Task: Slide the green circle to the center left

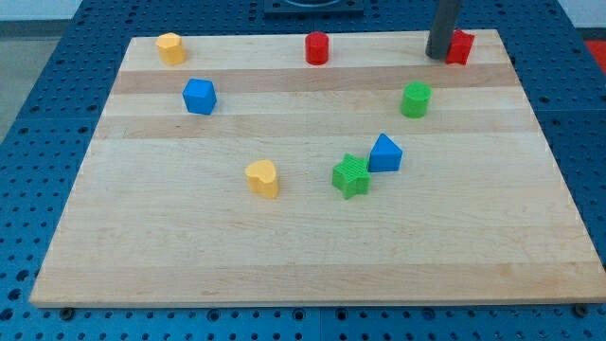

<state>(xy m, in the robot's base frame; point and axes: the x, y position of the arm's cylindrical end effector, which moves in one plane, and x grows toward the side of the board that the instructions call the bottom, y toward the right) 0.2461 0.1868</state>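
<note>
there is just one camera here, and it stands off the near long edge of the wooden board (312,265), raised well above it and tilted down toward the far side. the board fills almost the whole frame, its far edge narrower than its near edge, so the lens looks along it at a slant instead of straight down. a strip of blue perforated table (38,114) shows on both sides and along the view's bottom. at the view's top the dark rod (443,24) is cut off by the frame, so the arm above stays out of sight.
</note>
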